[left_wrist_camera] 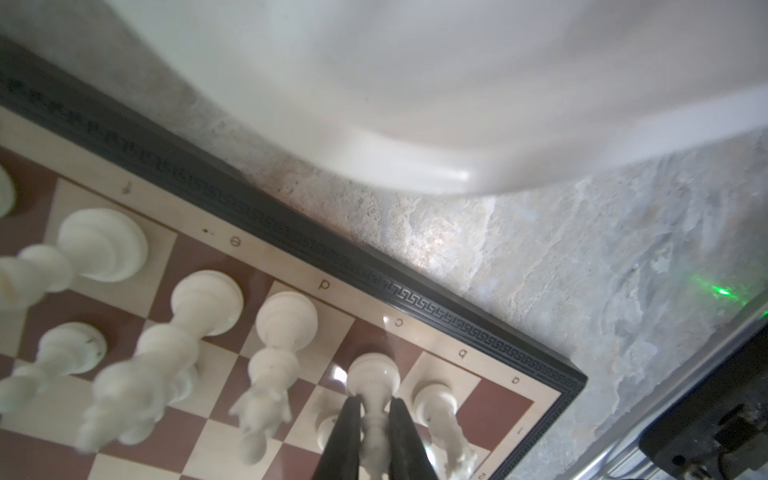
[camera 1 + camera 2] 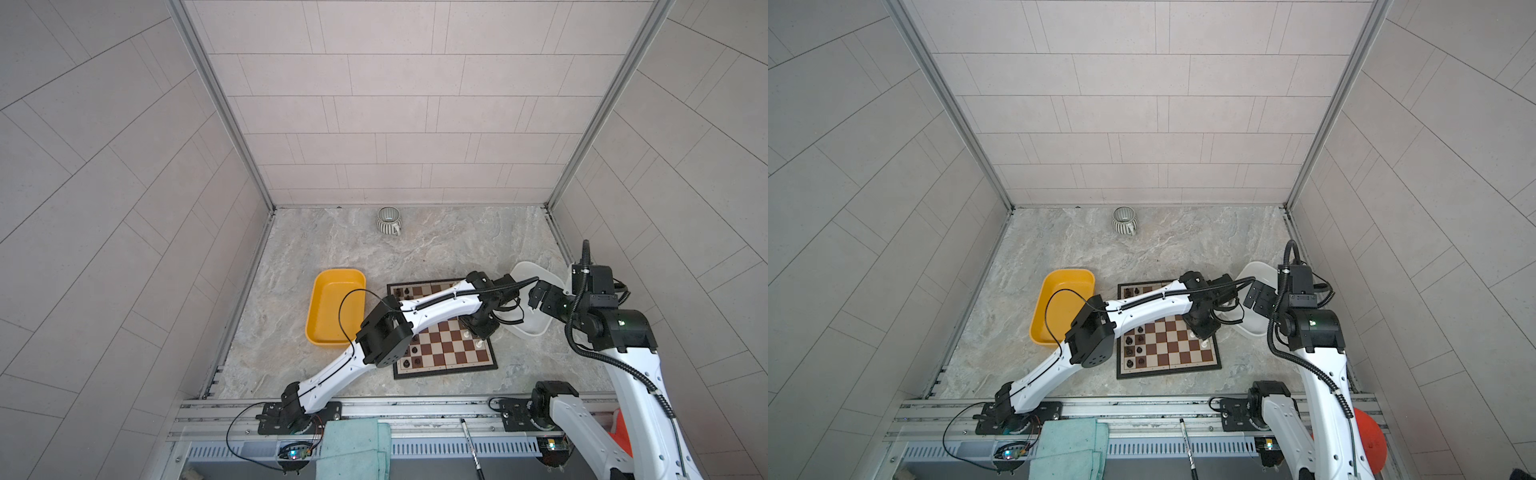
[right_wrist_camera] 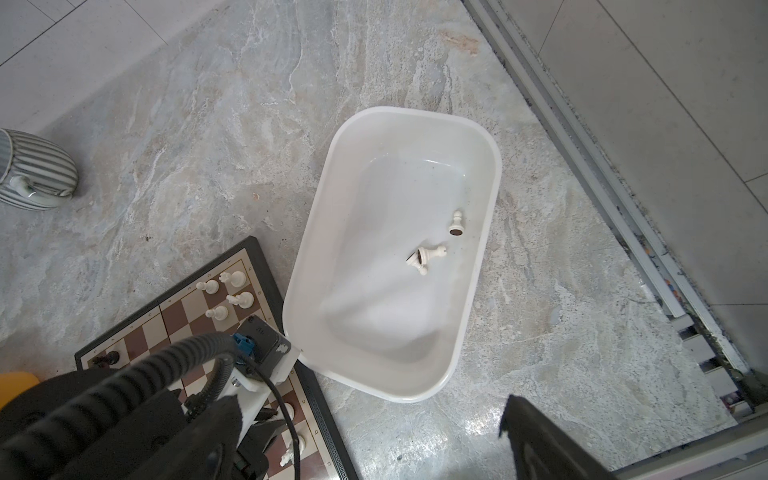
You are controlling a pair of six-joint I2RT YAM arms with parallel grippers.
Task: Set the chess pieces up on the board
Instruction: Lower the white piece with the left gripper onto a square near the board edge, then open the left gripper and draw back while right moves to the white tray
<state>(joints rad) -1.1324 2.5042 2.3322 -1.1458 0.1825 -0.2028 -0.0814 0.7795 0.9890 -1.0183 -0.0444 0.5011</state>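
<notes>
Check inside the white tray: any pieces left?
Three white pieces lie tipped over in the tray, two touching. The left arm covers one corner's rim; the rest of the floor shows bare.

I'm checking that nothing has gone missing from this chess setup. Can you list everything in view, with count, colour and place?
board: one, brown and cream, centre of the workspace
white tray: one, white, right of the board
yellow tray: one, yellow, left of the board
white pieces: several, white, standing on the board's side nearest the white tray
loose pieces: three, white, lying in the white tray
black pieces: several, black, on the board's opposite side
mug: one, grey-striped, far end
cloth: one, teal, on the front rail
left gripper: fingers flank a standing white piece
right gripper: open, above the white tray
</notes>
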